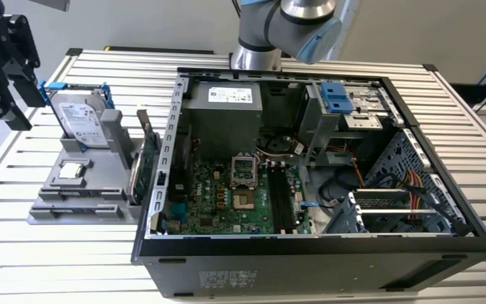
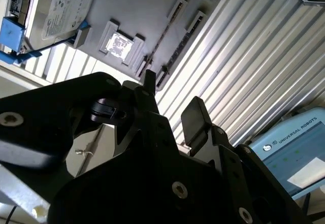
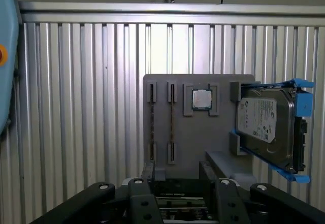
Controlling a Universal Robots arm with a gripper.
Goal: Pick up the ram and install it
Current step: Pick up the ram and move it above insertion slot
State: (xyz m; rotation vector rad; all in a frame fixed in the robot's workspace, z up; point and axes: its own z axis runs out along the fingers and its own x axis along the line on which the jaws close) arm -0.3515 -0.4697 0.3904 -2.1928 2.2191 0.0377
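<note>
- The ram (image 3: 172, 125) stands edge-on in the first wrist view, its faces hidden.
- The hard drive (image 2: 61, 10) is cut off by the second wrist view's edge.

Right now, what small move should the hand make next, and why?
Probably lower the hand toward the ram: its fingers are open and empty, apart from the ram, which stands on edge in the grey holder beside the CPU.

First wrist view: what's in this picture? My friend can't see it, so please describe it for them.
The open, empty gripper points toward a grey holder on a ribbed metal table. The holder carries a thin ram stick, a square chip and a silver hard drive with blue rails.
</note>
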